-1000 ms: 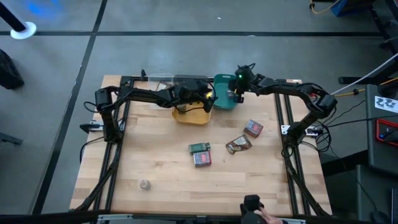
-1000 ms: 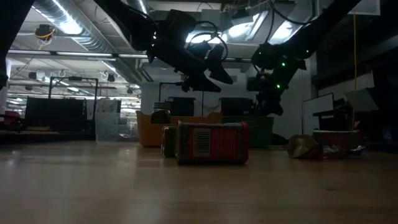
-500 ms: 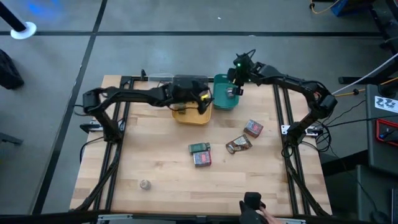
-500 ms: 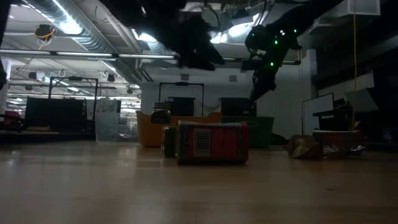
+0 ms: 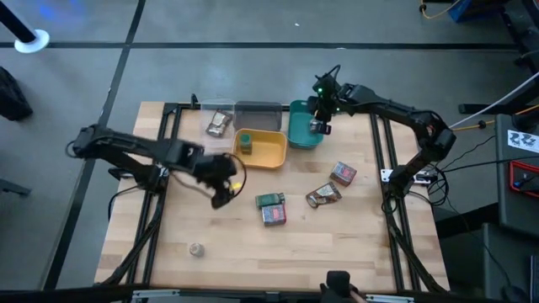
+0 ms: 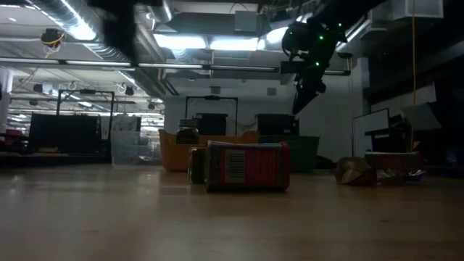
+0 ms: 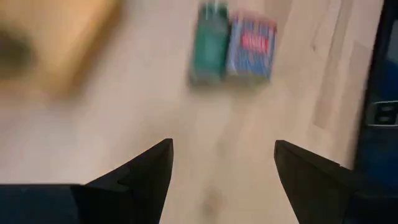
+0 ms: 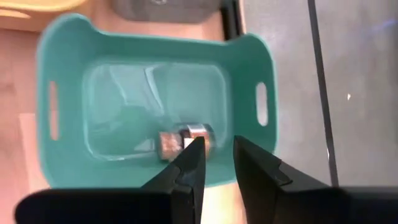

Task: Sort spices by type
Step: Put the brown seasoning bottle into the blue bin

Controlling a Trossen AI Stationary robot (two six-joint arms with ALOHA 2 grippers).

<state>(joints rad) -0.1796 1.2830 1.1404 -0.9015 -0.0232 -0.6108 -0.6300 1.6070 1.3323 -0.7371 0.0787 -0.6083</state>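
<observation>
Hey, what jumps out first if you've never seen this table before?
Probably the coloured trays at the far edge: a yellow tray holding a green-capped jar, and a teal tray with a small tin under the right gripper. Mid-table, the open left gripper hangs near a red box.

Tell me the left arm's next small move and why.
Probably lower the left gripper toward the small jar standing alone at the front left of the table. Its fingers are open and empty, the arm is already moving that way, and one jar already sits in the yellow tray.
</observation>
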